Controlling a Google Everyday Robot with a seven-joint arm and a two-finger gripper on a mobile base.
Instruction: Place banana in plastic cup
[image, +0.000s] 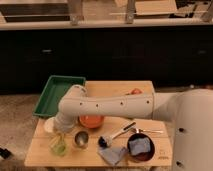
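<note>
The translucent light-green plastic cup (58, 146) stands upright near the front left of the wooden table (115, 89). My white arm (110, 106) reaches from the right across the table and bends down at its left end. The gripper (60, 134) hangs right above the cup's rim, partly hidden by the arm's wrist. I cannot make out the banana; it may be hidden at the gripper or inside the cup.
A shiny steel cup (81, 138) stands just right of the green cup. An orange bowl (92, 121) sits behind it under the arm. A green tray (58, 92) lies at the back left. A brush (114, 136), grey cloth (113, 154) and a red dish with a blue sponge (139, 148) lie to the right.
</note>
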